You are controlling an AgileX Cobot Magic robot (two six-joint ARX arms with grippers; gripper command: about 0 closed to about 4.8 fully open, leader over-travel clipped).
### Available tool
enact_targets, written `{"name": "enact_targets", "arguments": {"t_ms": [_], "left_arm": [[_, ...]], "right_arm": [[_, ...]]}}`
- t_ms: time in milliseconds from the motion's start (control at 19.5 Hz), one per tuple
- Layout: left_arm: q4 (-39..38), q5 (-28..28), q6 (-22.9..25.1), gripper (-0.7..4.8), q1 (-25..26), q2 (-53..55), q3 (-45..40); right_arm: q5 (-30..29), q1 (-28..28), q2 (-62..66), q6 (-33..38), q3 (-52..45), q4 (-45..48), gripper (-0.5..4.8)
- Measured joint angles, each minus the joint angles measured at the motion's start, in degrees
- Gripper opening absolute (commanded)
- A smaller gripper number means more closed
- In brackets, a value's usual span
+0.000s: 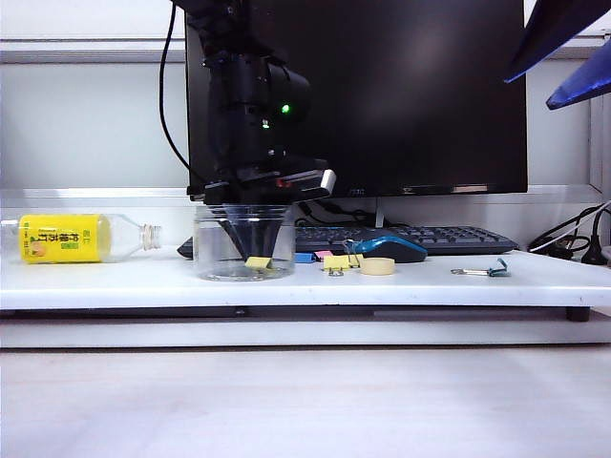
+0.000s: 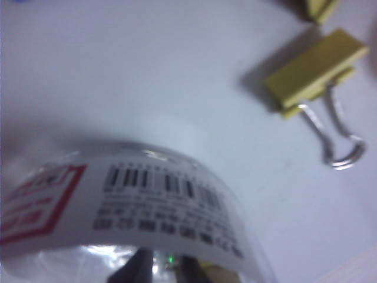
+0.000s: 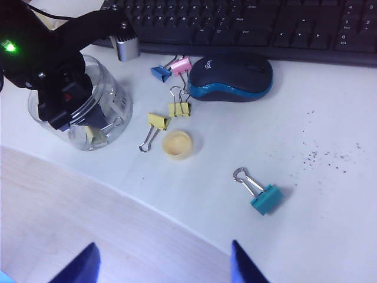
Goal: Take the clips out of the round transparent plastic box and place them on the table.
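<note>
- The left gripper (image 1: 250,250) reaches straight down through the mouth of the round transparent plastic box (image 1: 242,242), because the clips can only be got at from above past its clear wall.
- Its fingers (image 1: 232,239) stand narrowed near the box floor, just beside a pale-yellow clip (image 1: 258,262) lying there. They do not pinch it yet.
- The box stands upright on the tabletop (image 1: 115,281), left of the mouse (image 1: 387,248), so the clips inside stay put while the arm works.
- Two yellow clips (image 3: 158,122) already lie on the tabletop just beside the box, near the cream disc (image 3: 177,143); the left wrist view shows one (image 2: 315,71) flat with its wire handles out. At least one clip is left inside, so the job looks partly done.
- The right gripper (image 3: 162,262) hangs high and well clear, its fingers spread wide and empty, likely parked to leave the box free.
- The blue, pink and teal clips (image 3: 264,197) are not part of the job.
</note>
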Motion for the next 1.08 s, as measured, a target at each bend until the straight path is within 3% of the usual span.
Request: {"name": "enact_targets", "arguments": {"t_ms": [1079], "left_arm": [[1.44,2.47,-1.01,0.75,0.04,0.17,0.09]], "right_arm": [[0.72,0.0,0.0,-0.63,0.0,0.04,2.84]]}}
